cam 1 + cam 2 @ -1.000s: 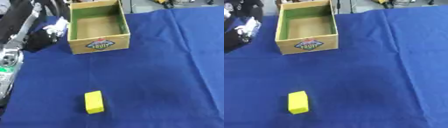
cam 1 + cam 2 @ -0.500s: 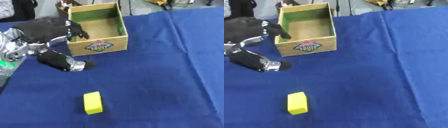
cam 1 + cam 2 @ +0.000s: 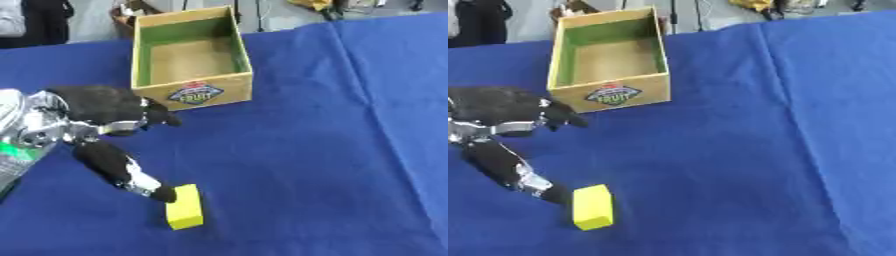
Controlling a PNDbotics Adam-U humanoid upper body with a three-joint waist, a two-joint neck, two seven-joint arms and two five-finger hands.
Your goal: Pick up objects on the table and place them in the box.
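Note:
A yellow block (image 3: 185,213) lies on the blue tablecloth near the front. My left hand (image 3: 103,109) comes in from the left, open, its thumb (image 3: 127,170) stretched down toward the block, the tip still higher than the block and not touching it. The fingers (image 3: 157,116) point right, above the cloth, and hold nothing. The cardboard box (image 3: 192,95), green inside with a fruit label on its front, stands open and empty at the back. My right hand shows in neither view.
The blue cloth (image 3: 332,150) covers the whole table, with a crease running down the right side. Dark shapes and clutter sit beyond the far edge behind the box.
My left hand has come down and forward from beside the box toward the yellow block, with the thumb still higher than the block. The block and box have not moved on the cloth.

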